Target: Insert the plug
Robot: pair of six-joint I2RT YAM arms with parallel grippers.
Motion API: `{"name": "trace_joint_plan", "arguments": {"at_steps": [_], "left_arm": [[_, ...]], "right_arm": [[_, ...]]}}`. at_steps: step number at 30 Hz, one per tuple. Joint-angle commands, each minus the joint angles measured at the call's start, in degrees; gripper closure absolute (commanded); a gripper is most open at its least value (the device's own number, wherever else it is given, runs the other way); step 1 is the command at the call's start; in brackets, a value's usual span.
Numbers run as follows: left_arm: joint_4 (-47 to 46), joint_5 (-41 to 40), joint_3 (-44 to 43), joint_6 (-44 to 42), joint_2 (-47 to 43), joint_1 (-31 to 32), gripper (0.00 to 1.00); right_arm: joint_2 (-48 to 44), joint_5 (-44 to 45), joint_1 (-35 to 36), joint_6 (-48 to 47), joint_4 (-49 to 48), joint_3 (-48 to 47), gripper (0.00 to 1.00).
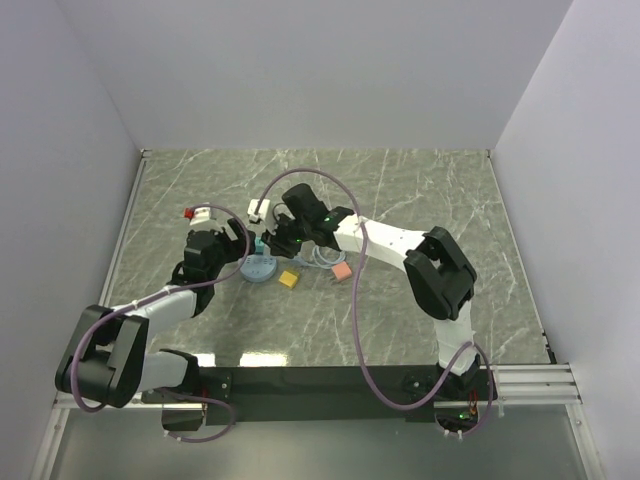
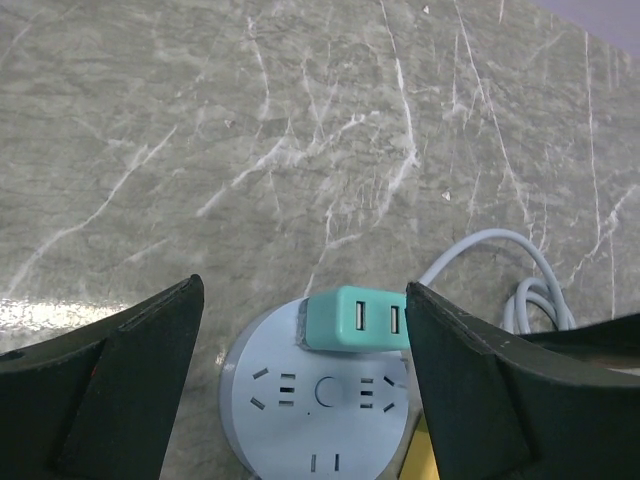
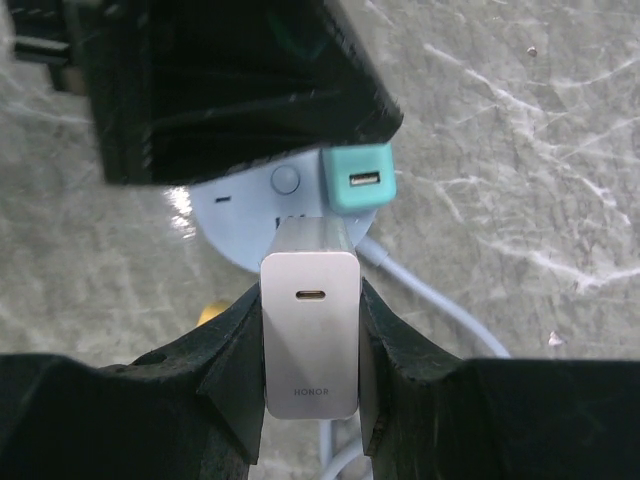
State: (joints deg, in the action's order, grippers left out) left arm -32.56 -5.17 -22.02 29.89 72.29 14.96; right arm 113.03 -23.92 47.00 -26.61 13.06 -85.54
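Grey marble table [image 1: 430, 190], white walls [image 1: 320, 70] | right gripper [image 3: 310, 300] clamps silver charger [image 3: 310, 350] | left gripper [image 2: 305, 345] splayed over round socket [image 2: 310, 425], lower centre

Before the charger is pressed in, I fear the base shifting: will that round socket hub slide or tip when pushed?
Likelier to slide than tip: the socket hub is low and flat on a smooth stone-look table. Its cord curls slack, so it probably restrains little. The left fingers stand open on either side and could brace it.
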Motion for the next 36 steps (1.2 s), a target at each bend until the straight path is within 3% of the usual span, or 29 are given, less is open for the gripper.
{"name": "trace_joint_plan", "arguments": {"at_steps": [1,17,36], "left_arm": [[-2.07,2.18,-0.92,1.22,0.66,-0.28,0.13],[-1.63,4.64,-2.94,0.96,6.10,-0.28,0.12],[-2.07,9.30,-4.78,0.08,9.36,-0.28,0.12]], "right_arm": [[0.96,1.25,1.07,-3.00,-2.25,-4.55,1.00],[3.15,2.91,3.01,-7.93,-1.55,-3.49,1.00],[2.72,3.27,4.94,-7.49,-1.99,-1.30,1.00]]}}
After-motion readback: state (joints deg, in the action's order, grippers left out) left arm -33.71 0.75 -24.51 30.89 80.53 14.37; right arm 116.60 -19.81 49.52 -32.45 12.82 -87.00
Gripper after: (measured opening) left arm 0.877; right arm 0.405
